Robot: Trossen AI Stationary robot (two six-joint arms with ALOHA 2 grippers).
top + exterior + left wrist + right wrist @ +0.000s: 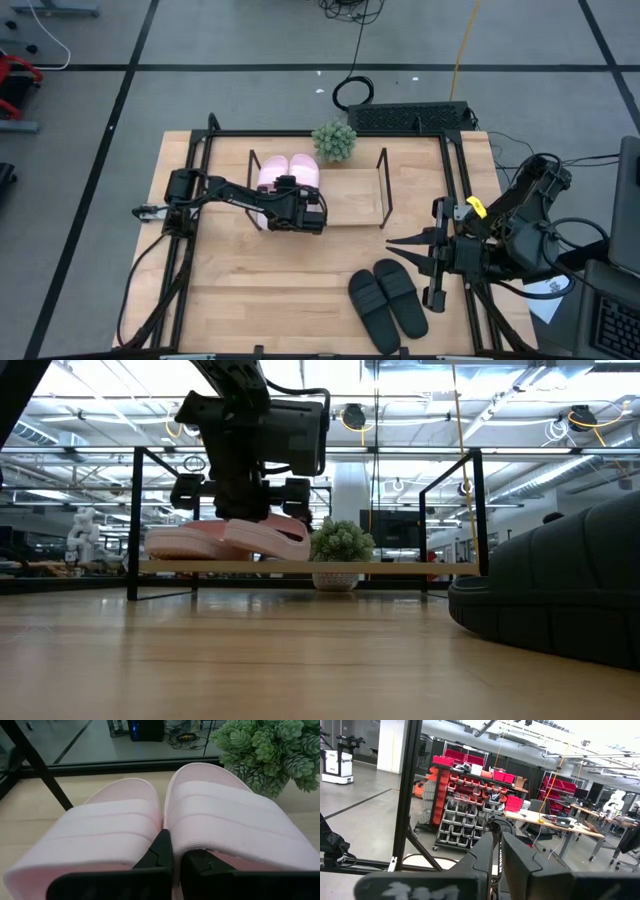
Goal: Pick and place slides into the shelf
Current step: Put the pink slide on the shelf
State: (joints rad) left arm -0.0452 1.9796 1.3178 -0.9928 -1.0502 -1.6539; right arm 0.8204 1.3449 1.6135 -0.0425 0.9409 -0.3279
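Two light pink slides (288,172) lie side by side at the left end of the shelf (352,196), soles down on its wooden board (400,567). My left gripper (170,847) comes at them from the table's near side and is shut at the seam between them. It is shut on the pink slide nearer the plant (303,170). Two black slides (388,305) lie on the tabletop near the front right. My right gripper (393,243) hangs raised above the table's right side, shut on nothing. My left gripper has the pink slide by the inner side of its strap (176,837), next to the other slide. One finger (159,854) lies outside in the seam, and the other (202,862) runs under the strap. The fingers slant down from the near side. The sole rests on the board.
A small potted plant (333,140) stands just behind the shelf. Thin black rod frames (384,186) close the shelf's two ends. The right half of the shelf board and the tabletop in front of it (270,285) are bare wood.
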